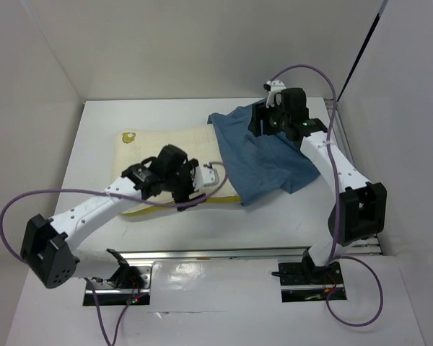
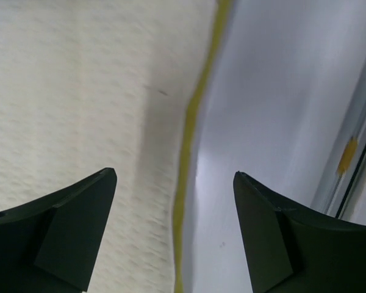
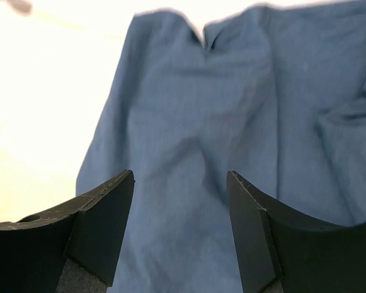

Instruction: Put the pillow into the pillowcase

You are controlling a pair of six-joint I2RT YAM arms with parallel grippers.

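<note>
Pillow [image 1: 159, 144] right end covered by pillowcase [image 1: 263, 155]; inside or merely under, unclear.
Left gripper [image 2: 174, 177] wide, empty, over pillow's near seam; right gripper [image 3: 180, 177] part open, empty, over pillowcase.

Top view bright, lit evenly from above: white table [image 1: 94, 130] nearly washed out around the pillow [image 1: 159, 144], only faint soft shadow under the left arm [image 1: 101, 202] crossing it, sheen on the glossy strip [image 1: 216, 303] nearer than the pillow. Left wrist view smeared, pillow weave blurred, bluish cast on table right of its seam. Right wrist view: pale background blown out, pillowcase [image 3: 232, 134] soft-focus.
</note>
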